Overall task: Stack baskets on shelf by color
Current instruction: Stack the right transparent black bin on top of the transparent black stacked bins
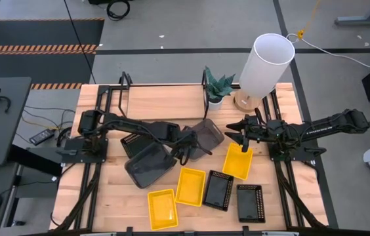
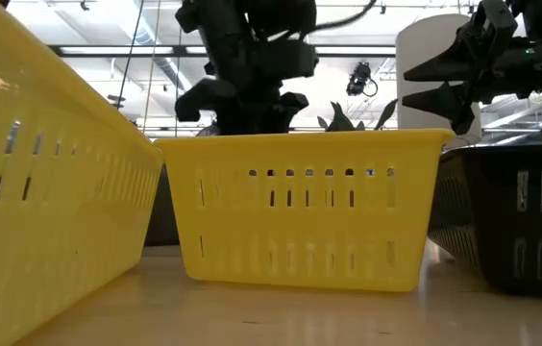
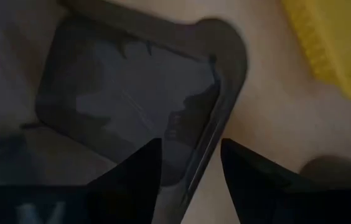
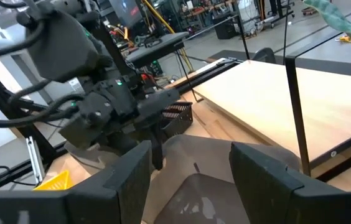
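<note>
Two grey baskets lie mid-table, one (image 1: 149, 164) toward the left and one (image 1: 206, 136) beside the shelf (image 1: 165, 101), a light-wood plank with black wire end frames. My left gripper (image 1: 188, 147) is open at the second basket's near rim, one finger inside the basket and one outside, as the left wrist view shows (image 3: 191, 165). My right gripper (image 1: 231, 132) hovers open above the far end of a yellow basket (image 1: 237, 160), pointing toward the left arm. Two more yellow baskets (image 1: 190, 185) (image 1: 162, 208) and two black mesh ones (image 1: 218, 190) (image 1: 250, 203) lie near the front edge. A third black basket (image 1: 132, 144) lies under the left arm. My left gripper comes at the grey basket's rim (image 3: 201, 146) slanting down from the table's left, with one finger (image 3: 141, 171) inside the basket and one (image 3: 247, 171) outside. Whether either finger touches the rim, I cannot tell.
A small potted plant (image 1: 216, 88) and a tall white cylinder (image 1: 264, 65) stand at the far right, next to the shelf's right end frame (image 1: 206, 82). Bare wood shows on the shelf top and along the table's left near side (image 1: 100, 196).
</note>
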